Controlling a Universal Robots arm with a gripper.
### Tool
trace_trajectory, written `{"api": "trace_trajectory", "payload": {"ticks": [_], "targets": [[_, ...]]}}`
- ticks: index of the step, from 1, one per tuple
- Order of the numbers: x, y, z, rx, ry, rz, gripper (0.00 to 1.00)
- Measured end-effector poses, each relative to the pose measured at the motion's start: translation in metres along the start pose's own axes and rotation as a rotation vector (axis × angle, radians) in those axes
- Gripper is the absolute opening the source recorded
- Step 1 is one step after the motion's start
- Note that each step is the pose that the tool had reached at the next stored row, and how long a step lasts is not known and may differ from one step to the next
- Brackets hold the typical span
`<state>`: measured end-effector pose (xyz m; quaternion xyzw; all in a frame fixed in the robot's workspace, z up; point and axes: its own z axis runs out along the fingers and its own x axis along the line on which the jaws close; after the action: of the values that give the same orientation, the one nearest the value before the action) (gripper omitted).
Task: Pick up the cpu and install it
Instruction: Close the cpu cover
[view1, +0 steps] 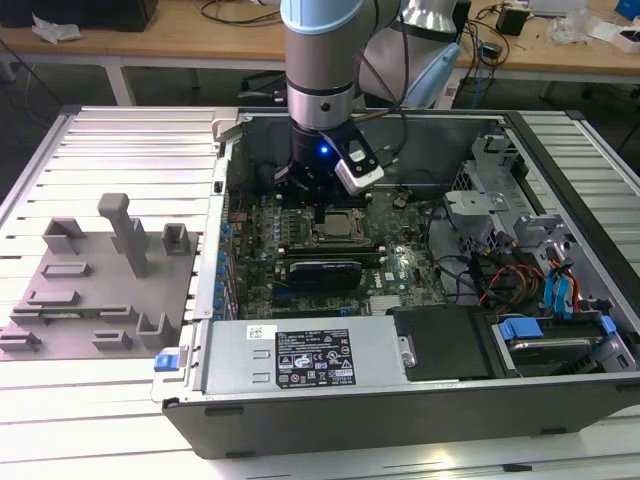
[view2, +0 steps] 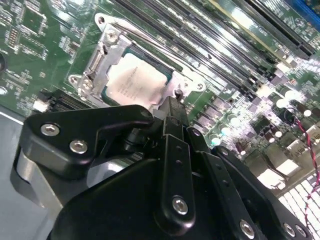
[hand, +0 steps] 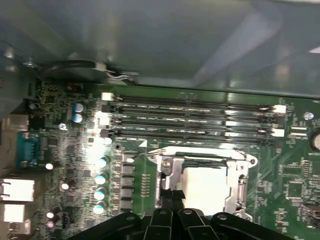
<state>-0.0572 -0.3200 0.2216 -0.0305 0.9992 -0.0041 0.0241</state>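
Cpu (view2: 137, 82) lay seated within the metal socket frame (view2: 100, 57) on the motherboard (view2: 35, 50), inside the computer case (view1: 400, 415). Fingers (view2: 172, 115) were closed together, gripping nothing, tips just beside the cpu's edge.

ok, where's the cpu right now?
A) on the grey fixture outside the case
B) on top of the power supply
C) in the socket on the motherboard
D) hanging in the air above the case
C: in the second wrist view the cpu lies flat inside the socket's metal frame on the motherboard, with the gripper close by the frame's edge.
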Motion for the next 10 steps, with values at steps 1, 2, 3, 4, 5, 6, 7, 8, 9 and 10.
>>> {"api": "trace_trajectory", "payload": {"ticks": [1,2,3,4,5,6,7,8,9,10], "targets": [[-0.0036,-0.0002,0.0002,0.0,0.0,0.0,0.11],[-0.009,-0.0005,0.0004,0.0001,0.0001,0.0,0.11],[-0.0152,-0.0009,0.0007,0.0,0.0,0.0,0.11],[-0.018,-0.0011,0.0009,-0.0001,0.0,0.0,0.11],[-0.021,-0.0013,0.001,-0.0001,0.0,0.0,0.11],[-0.0222,-0.0014,0.001,0.0001,0.0001,0.0,0.11],[-0.0224,-0.0014,0.001,0.0002,0.0002,0.0,0.11],[-0.0226,-0.0014,-0.0001,0.0001,0.0001,0.0,0.11],[-0.0226,-0.0014,-0.0016,0.0001,0.0001,0.0,0.11],[-0.0228,-0.0014,-0.0045,0.0001,0.0,0.0,0.11]]}}
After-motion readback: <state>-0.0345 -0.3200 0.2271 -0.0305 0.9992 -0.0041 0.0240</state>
